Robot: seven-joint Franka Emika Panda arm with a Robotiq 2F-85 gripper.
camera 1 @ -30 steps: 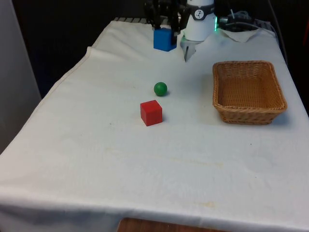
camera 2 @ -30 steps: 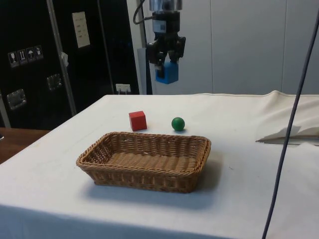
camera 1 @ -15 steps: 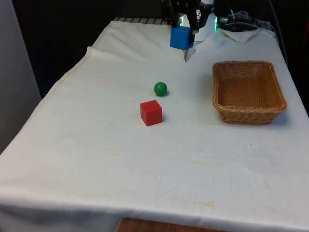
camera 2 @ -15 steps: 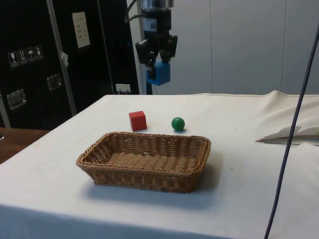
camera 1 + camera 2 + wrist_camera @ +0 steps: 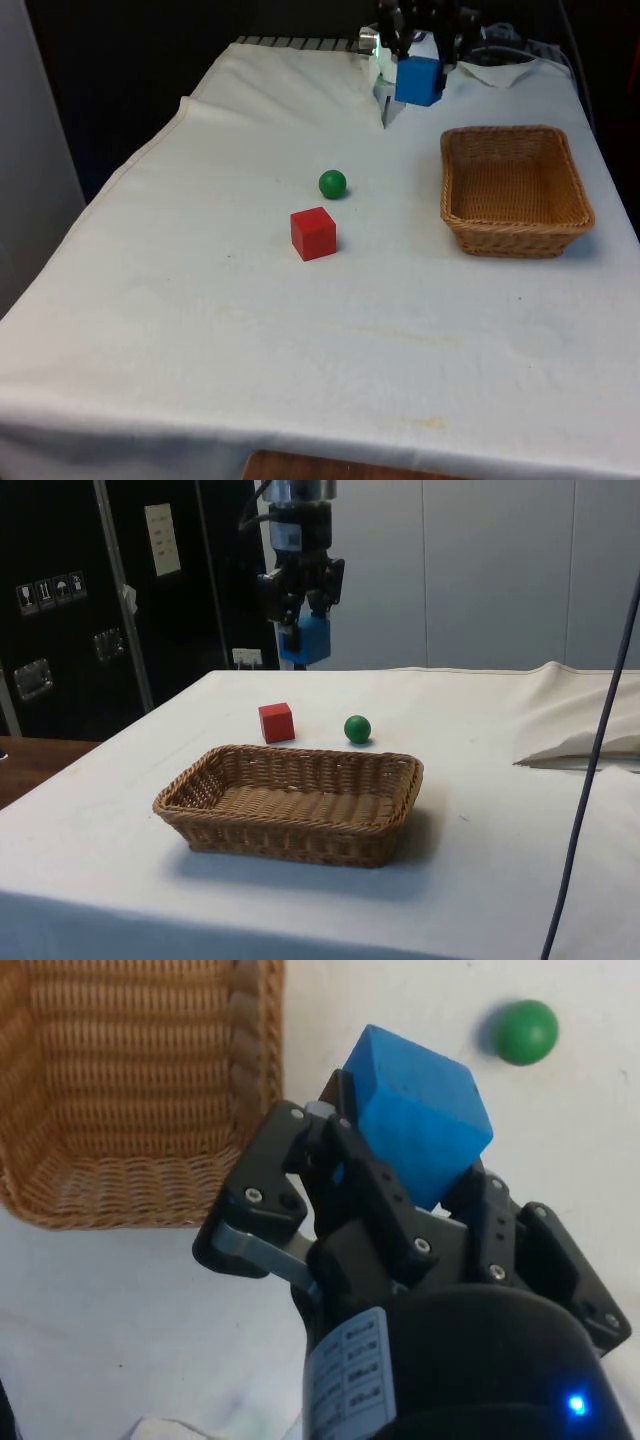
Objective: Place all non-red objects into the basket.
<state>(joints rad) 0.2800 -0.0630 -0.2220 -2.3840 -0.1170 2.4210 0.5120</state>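
Note:
My gripper (image 5: 418, 62) (image 5: 303, 632) (image 5: 400, 1175) is shut on a blue cube (image 5: 418, 81) (image 5: 305, 641) (image 5: 420, 1110) and holds it high above the table's far end. The cube hangs between the green ball and the basket, closer to the basket's far side. A wicker basket (image 5: 516, 232) (image 5: 290, 830) (image 5: 130, 1180) stands at the front view's right with nothing in it. A green ball (image 5: 332, 183) (image 5: 357, 729) (image 5: 524, 1031) rests on the cloth near the middle. Just in front of it sits a red cube (image 5: 313, 233) (image 5: 276, 722).
A crumpled fold of white cloth (image 5: 585, 745) lies at the table's far end near the robot's base. A dark cable (image 5: 590, 770) hangs down in the side view's right foreground.
My gripper has carried the blue cube steadily towards the front view's right, from above the ball's side of the table to near the basket. The ball, red cube and basket have stayed put.

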